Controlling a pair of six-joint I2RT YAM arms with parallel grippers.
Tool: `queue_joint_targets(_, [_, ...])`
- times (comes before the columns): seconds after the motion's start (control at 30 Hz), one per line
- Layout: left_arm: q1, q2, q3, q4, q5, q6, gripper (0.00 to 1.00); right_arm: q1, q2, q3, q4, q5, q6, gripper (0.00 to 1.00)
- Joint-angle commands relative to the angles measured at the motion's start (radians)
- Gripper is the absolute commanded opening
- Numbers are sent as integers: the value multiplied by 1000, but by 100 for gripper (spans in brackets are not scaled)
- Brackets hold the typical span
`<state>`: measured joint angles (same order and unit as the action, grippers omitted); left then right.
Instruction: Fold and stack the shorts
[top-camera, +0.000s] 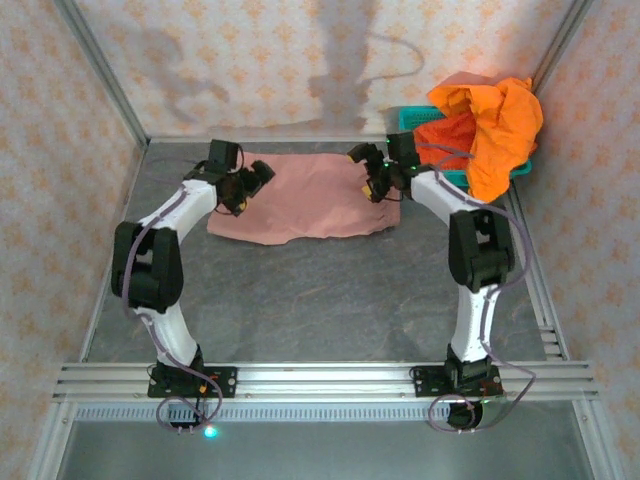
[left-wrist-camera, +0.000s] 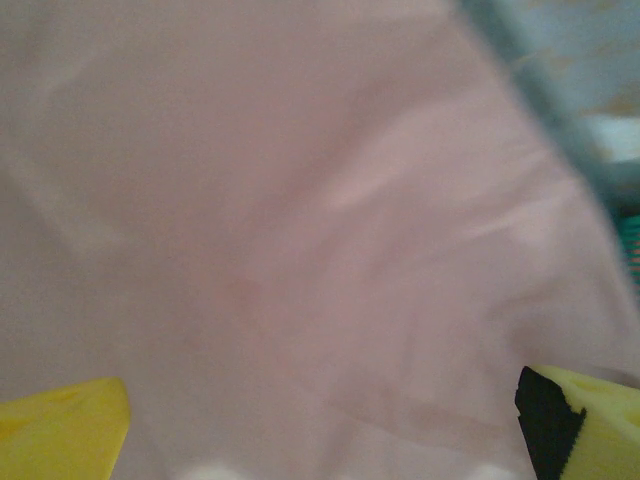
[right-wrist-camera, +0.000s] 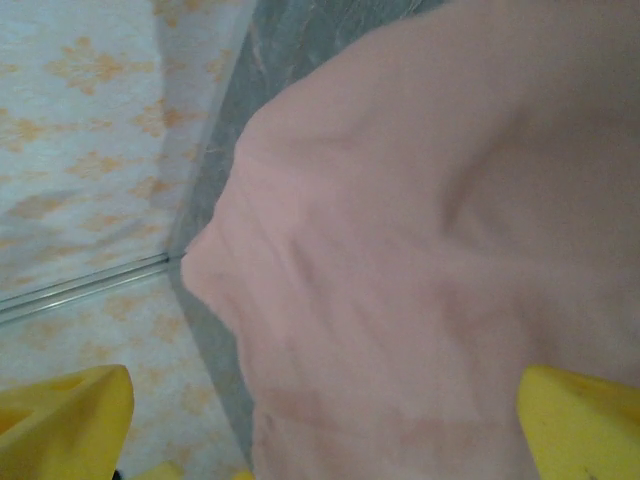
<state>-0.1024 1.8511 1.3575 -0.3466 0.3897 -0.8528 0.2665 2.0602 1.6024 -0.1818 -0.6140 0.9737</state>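
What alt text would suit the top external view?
Pink shorts lie spread on the grey table, with the left tool at their left edge and the right tool at their right edge, both open. Orange shorts spill over a teal basket in the far right corner.

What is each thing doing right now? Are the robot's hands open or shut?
pink shorts: lying flat on the table, not held
orange shorts: crumpled, heaped in the basket and hanging over its rim
teal basket: upright at the far right corner, holding the orange shorts
left gripper: open, over the pink shorts' left end
right gripper: open, over the pink shorts' right end
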Motion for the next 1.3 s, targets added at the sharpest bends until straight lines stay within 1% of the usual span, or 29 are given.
queue_joint_targets(0.0, [10,-1,-18,150,29,0,100,-17,77,179,-128,-19,-128,97])
queue_joint_targets(0.17, [38,7,-137,220,-2,-13,100,-51,217,325,-202,-9,-144,91])
queue_joint_targets(0.33, [83,-33,-267,273,-10,-12,100,-69,284,385,-247,15,-148,91])
queue_joint_targets(0.47, [104,-70,-348,286,-18,2,100,-73,311,398,-279,45,-155,91])
queue_joint_targets(0.63, [131,-133,-439,300,-31,20,100,-86,304,350,-267,64,-139,91])
queue_joint_targets(0.73, [142,-172,-463,323,-5,27,100,-82,292,344,-244,15,-131,91])
queue_joint_targets(0.8, [142,-210,-455,337,28,34,100,-71,257,341,-235,-22,-138,91])
queue_joint_targets(0.9, [140,-287,-411,325,78,47,100,-43,122,273,-226,-49,-177,93])
queue_joint_targets(0.97, [136,-328,-356,298,113,65,100,-18,-9,145,-176,-29,-195,96])
queue_joint_targets(1.03, [121,-333,-287,271,135,82,100,-6,-111,34,-131,-23,-191,97])
queue_joint_targets(1.13, [76,-269,-146,228,152,94,100,-4,-195,-110,-82,-50,-169,97])
queue_joint_targets(1.27, [16,-111,35,197,147,99,100,-3,-234,-228,-62,-55,-173,95])
